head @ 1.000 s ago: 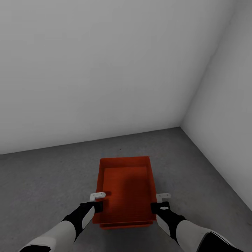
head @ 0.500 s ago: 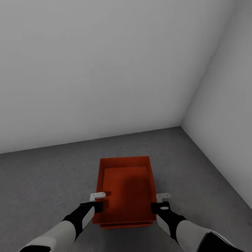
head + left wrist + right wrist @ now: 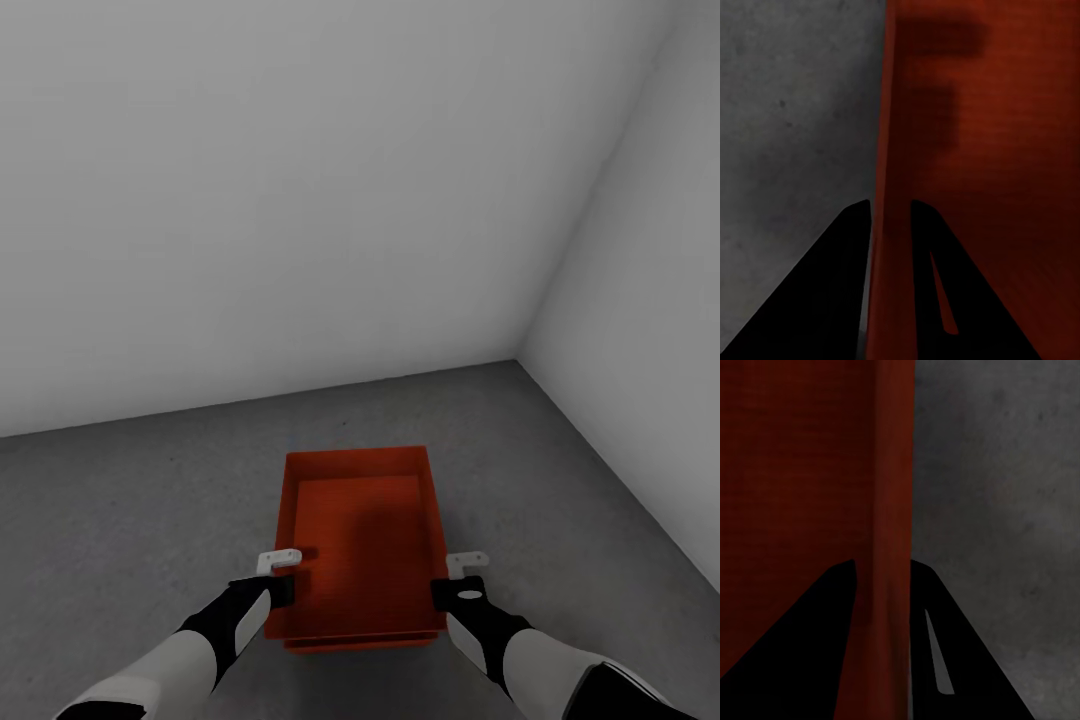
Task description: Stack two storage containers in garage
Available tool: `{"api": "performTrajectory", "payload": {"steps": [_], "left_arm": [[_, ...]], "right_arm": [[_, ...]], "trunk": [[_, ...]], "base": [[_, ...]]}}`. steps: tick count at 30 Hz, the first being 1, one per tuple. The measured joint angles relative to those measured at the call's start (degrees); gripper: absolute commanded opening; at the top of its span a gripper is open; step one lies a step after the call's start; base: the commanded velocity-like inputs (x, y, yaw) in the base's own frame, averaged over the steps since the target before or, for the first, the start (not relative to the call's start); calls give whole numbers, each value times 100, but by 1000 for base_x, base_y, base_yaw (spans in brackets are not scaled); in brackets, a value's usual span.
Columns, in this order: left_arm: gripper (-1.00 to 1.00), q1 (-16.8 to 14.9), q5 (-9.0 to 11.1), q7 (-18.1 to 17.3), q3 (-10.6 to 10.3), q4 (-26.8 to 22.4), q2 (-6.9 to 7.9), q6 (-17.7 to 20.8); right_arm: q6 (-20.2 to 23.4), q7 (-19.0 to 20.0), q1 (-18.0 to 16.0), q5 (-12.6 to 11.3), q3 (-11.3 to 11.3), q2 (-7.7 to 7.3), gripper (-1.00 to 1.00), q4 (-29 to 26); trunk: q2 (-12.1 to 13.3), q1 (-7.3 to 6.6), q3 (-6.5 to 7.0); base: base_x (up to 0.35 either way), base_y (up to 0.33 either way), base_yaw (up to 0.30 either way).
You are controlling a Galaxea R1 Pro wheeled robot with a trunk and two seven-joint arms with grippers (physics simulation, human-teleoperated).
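Observation:
An orange-red storage container (image 3: 360,530), open-topped, sits low between my arms over the dark grey speckled floor (image 3: 130,520). My left gripper (image 3: 283,580) is shut on its left wall, one finger inside and one outside; the left wrist view shows the same grip (image 3: 891,210) on the red wall (image 3: 975,150). On the opposite wall my right gripper (image 3: 450,580) is shut likewise, seen close in the right wrist view (image 3: 883,566) against the container (image 3: 795,472). A second orange-red edge shows just under the near rim; I cannot tell whether it is the other container.
A plain white-grey back wall (image 3: 300,200) meets a side wall (image 3: 650,350) in a corner (image 3: 517,362) ahead and to the right. Bare grey floor (image 3: 997,472) spreads to the left and right of the container.

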Motion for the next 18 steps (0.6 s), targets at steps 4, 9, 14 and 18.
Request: {"api": "performTrajectory", "payload": {"steps": [4,9,14,18], "left_arm": [[-100,0,1,-2,-2,1,0,0],[-100,0,7,0,-4,2,2,0],[-100,0,4,-1,-2,0,2,0],[-100,0,4,-2,-4,1,0,0]], "right_arm": [[-1,1,0,0,2,0,-100,5],[0,2,0,3,-2,1,-100,4],[1,-3,0,-2,7,0,-100,-1],[1,-1,0,1,2,0,-100,3]], "trunk": [[-39,21,-17],[-239,131,-107],[-361,198,-162],[-400,219,-179]], "base": [[0,0,0],[0,0,0],[0,0,0],[0,0,0]]}}
